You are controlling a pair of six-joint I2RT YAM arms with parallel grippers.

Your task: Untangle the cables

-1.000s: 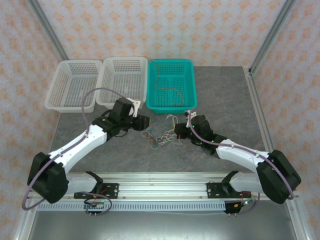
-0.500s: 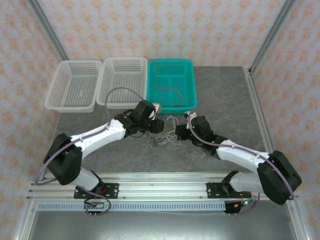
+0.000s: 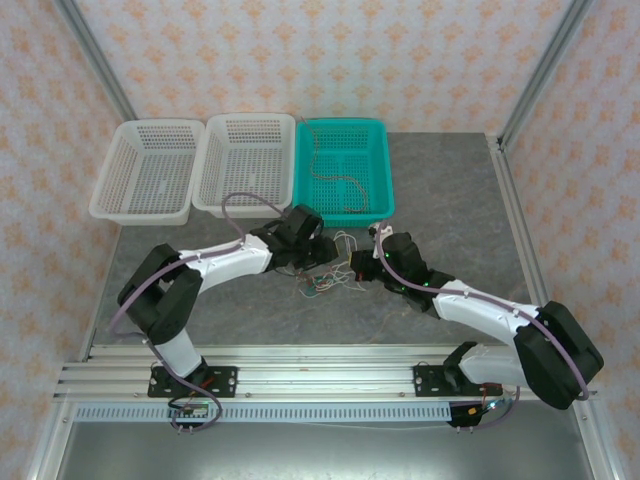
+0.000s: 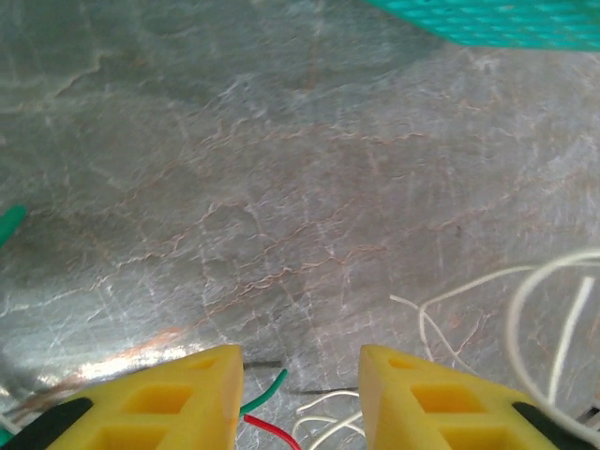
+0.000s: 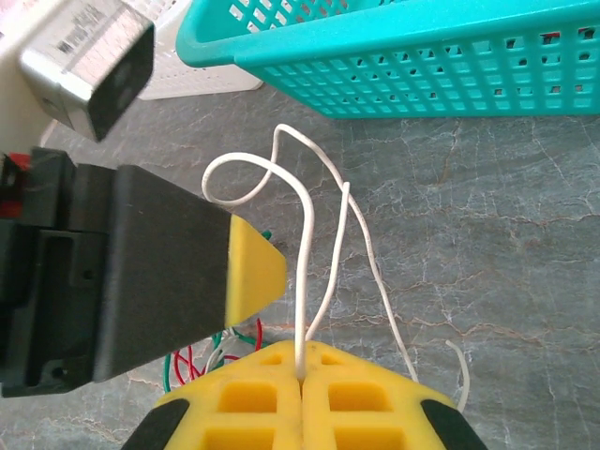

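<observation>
- Overhead view: bright, even, diffuse light. Faint soft shadows lie under the arms on the table [image 3: 450, 200]. Sharp across the frame.
- Left wrist view: glare streak on the table at lower left. Yellow fingers [image 4: 178, 398] at the bottom edge are blurred.
- Right wrist view: evenly lit, white cable [image 5: 302, 281] sharp at centre.

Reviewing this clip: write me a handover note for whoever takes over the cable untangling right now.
Left gripper: open, low over the table, with a green cable and a red cable between its fingers, nothing gripped.
Right gripper: shut on the white cable.
Cables: tangle on the table by both grippers; a brown cable lies in the teal basket.
Done: one cable binned.
Left: pull the white, green and red apart.
</observation>
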